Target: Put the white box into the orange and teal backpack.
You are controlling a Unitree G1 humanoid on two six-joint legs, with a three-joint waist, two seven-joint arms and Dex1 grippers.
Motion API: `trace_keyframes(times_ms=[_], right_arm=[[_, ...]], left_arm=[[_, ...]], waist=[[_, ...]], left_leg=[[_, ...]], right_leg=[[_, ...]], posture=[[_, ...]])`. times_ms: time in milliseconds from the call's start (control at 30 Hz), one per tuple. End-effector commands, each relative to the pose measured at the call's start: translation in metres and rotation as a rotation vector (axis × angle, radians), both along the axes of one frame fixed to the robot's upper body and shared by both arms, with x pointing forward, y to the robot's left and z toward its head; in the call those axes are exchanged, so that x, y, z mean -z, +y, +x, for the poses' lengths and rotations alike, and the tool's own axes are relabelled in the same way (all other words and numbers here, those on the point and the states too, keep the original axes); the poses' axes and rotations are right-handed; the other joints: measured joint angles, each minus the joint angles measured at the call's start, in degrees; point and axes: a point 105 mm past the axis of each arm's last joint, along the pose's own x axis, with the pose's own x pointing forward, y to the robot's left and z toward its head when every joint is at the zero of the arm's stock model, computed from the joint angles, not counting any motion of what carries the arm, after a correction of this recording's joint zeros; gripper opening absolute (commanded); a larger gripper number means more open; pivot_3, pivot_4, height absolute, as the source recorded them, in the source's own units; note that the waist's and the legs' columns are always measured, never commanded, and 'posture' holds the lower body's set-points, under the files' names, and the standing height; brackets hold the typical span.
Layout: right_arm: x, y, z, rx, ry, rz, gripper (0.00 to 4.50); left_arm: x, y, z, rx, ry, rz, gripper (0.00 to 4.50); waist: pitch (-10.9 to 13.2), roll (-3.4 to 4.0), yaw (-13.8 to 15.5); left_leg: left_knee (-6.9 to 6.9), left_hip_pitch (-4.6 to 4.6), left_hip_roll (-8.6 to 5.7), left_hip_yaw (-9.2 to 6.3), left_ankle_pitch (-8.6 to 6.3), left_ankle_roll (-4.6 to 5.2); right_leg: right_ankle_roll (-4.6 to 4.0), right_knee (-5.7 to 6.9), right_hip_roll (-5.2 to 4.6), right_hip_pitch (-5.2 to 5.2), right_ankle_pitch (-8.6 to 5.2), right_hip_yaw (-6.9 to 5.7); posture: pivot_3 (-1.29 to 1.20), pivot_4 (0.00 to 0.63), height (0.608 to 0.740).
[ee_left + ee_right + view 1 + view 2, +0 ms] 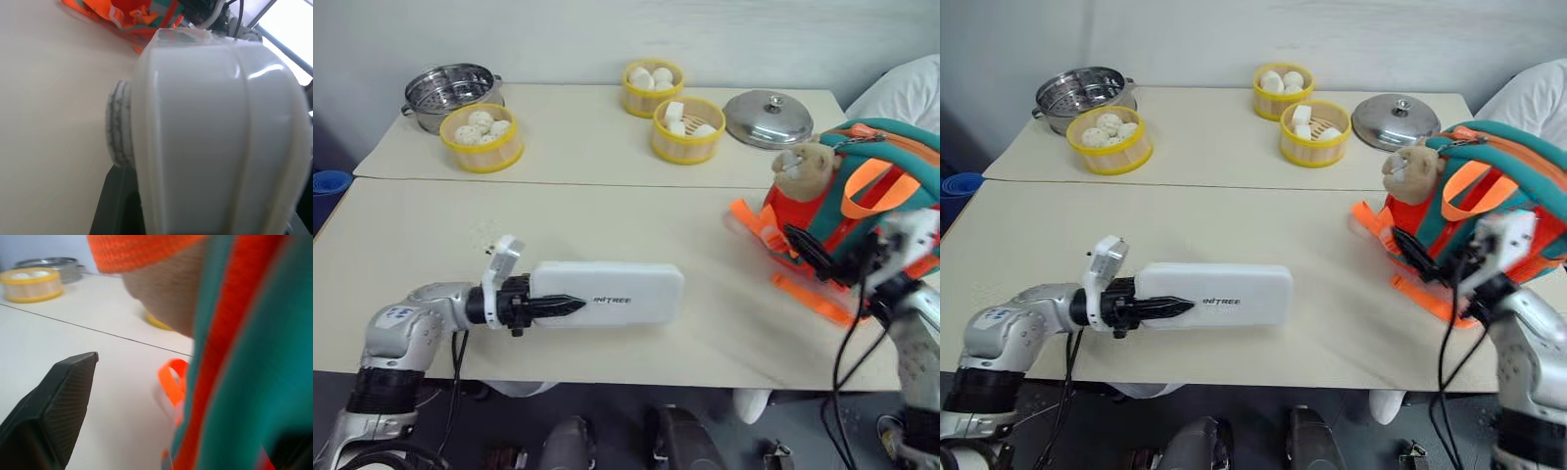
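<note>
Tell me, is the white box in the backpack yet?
Out: the white box is above the table, held by the left pincer.

Two head views, set high, looking forward and down over the table (607,147); nearly the same scene in both, slightly offset sideways. Left wrist view pressed close against the white box (215,137), looking along it across the table toward the backpack (132,14), which sits far off. Right wrist view very near the backpack (244,357), facing past it over the table to the yellow steamer basket (30,284) and steel pot (54,265), both shared with the head views.
</note>
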Motion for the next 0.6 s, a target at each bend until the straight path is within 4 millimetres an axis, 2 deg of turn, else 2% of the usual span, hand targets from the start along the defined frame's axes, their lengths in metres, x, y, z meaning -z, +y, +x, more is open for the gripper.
trace_keyframes(times_ms=[33, 100, 167, 267, 333, 400, 467, 533, 600], right_arm=[[-0.003, 0.017, 0.016, -0.063, -0.041, -0.045, 3.18], [-0.005, 0.039, 0.024, -0.127, -0.063, -0.037, 2.47], [-0.009, 0.074, 0.025, -0.246, -0.096, -0.024, 1.75], [-0.021, 0.126, 0.016, -0.447, -0.142, 0.005, 0.74], [-0.028, 0.152, 0.004, -0.563, -0.157, 0.023, 0.08], [-0.037, 0.173, -0.014, -0.686, -0.147, 0.063, 0.03], [-0.041, 0.183, -0.029, -0.767, -0.109, 0.1, 0.03], [-0.047, 0.177, -0.053, -0.893, 0.013, 0.217, 0.03], [-0.048, 0.165, -0.082, -1.001, 0.134, 0.235, 0.03]], left_arm=[[-0.021, 0.007, -0.006, -0.025, -0.05, -0.076, 1.22], [-0.035, 0.012, -0.007, -0.052, -0.062, -0.172, 1.22], [-0.04, 0.022, -0.006, -0.112, -0.069, -0.195, 1.22], [-0.038, 0.036, -0.003, -0.207, -0.054, -0.194, 1.22], [-0.039, 0.047, -0.001, -0.267, -0.043, -0.213, 1.22], [-0.042, 0.061, 0.0, -0.33, -0.037, -0.228, 1.22], [-0.045, 0.072, 0.001, -0.373, -0.035, -0.244, 1.22], [-0.053, 0.086, -0.002, -0.417, -0.02, -0.268, 1.22], [-0.064, 0.099, -0.007, -0.448, -0.032, -0.272, 1.22]], waist=[[0.0, 0.02, -0.1], [0.0, 0.01, -0.2], [0.0, -0.01, -0.5], [0.0, 0.0, -1.1], [0.0, 0.01, -1.3], [0.0, 0.01, -1.0], [0.0, 0.01, -1.0], [0.0, 0.0, -0.7], [0.0, -0.02, -0.4]], left_leg=[[0.0, -0.01, 0.0, 0.0, 0.0, 0.0], [0.0, -0.02, 0.01, -0.02, 0.0, -0.01], [0.02, -0.04, 0.02, -0.02, 0.01, -0.03], [0.0, 0.0, 0.03, -0.01, 0.02, -0.07], [-0.02, -0.01, 0.05, -0.02, 0.05, -0.14], [-0.02, -0.11, 0.05, -0.04, 0.07, -0.18], [-0.01, -0.18, 0.04, -0.04, 0.07, -0.18], [0.0, -0.34, 0.03, -0.05, 0.06, -0.16], [-0.03, -0.46, 0.02, -0.09, 0.04, -0.13]], right_leg=[[0.0, 0.0, 0.0, 0.0, 0.0, 0.0], [0.0, 0.0, 0.0, 0.0, 0.0, -0.02], [0.01, 0.02, 0.0, -0.01, 0.0, -0.03], [0.01, 0.07, 0.0, -0.02, 0.01, -0.02], [0.01, 0.13, 0.01, -0.09, 0.01, -0.01], [0.01, 0.17, 0.01, -0.21, 0.01, -0.02], [0.01, 0.19, -0.01, -0.3, 0.01, -0.02], [0.01, 0.21, -0.05, -0.5, 0.01, -0.03], [0.0, 0.21, -0.12, -0.6, 0.01, -0.06]], posture=[[0.0, 0.15, 0.74], [0.0, 0.15, 0.74], [0.0, 0.15, 0.74], [0.0, 0.15, 0.74], [0.0, 0.15, 0.74], [0.0, 0.15, 0.74], [0.0, 0.15, 0.74], [0.0, 0.15, 0.74], [0.0, 0.15, 0.74]])
